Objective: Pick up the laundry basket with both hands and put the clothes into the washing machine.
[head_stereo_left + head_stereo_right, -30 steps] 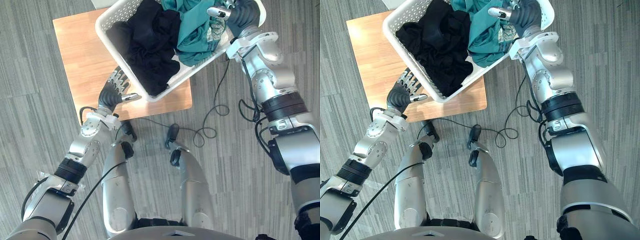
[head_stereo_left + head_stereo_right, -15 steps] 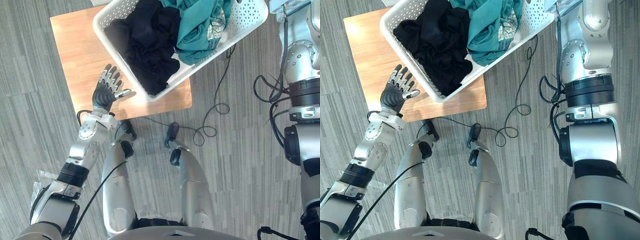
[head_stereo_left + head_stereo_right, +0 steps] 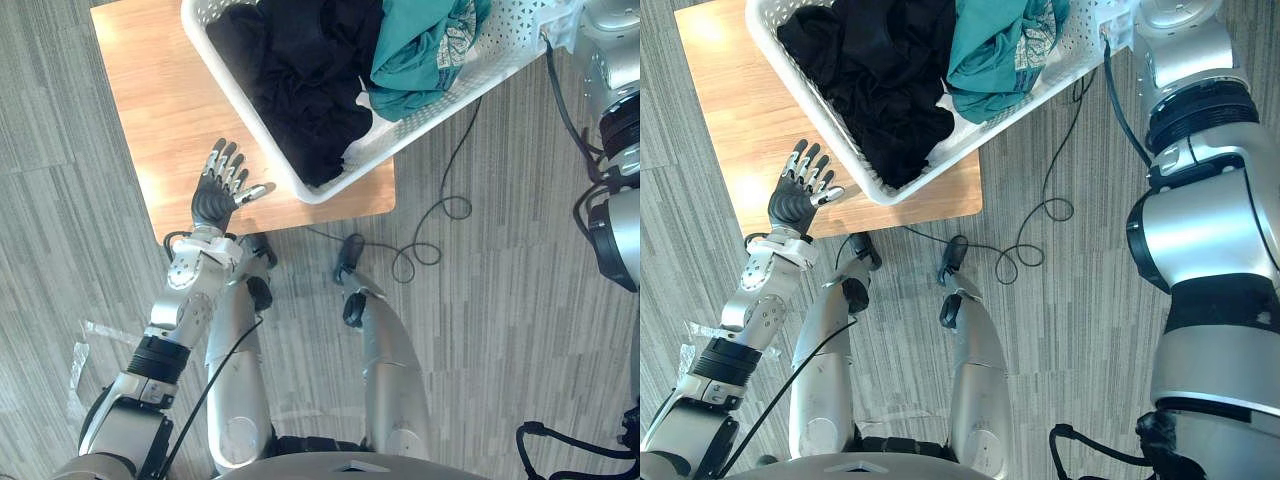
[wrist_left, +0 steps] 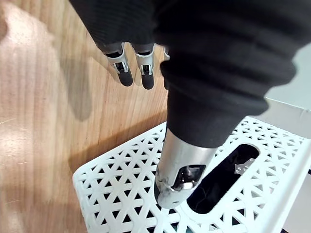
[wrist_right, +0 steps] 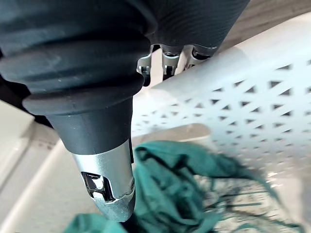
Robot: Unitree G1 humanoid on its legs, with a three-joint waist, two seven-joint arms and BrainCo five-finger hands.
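A white lattice laundry basket [image 3: 235,95] stands slantwise on a low wooden table [image 3: 165,110], its right end hanging past the table's edge. Black clothes [image 3: 300,80] fill its left half and teal clothes [image 3: 425,45] lie in its right half. My left hand [image 3: 215,195] hovers open over the table, a little off the basket's near corner. In the left wrist view its thumb [image 4: 182,165] points at the basket's end wall [image 4: 121,189] by the handle slot. My right hand [image 5: 107,184] is at the far right end, its straight thumb over the teal clothes [image 5: 184,184] and its fingers [image 5: 165,63] beyond the rim [image 5: 252,97].
Grey plank floor surrounds the table. A clear plastic scrap [image 3: 100,335] lies on the floor at the left. A white panel [image 4: 291,92] stands just past the basket's end.
The camera has shifted. My left hand has drawn back from the basket's side and stayed open over the table. My right hand has moved down and right, out of the eye views.
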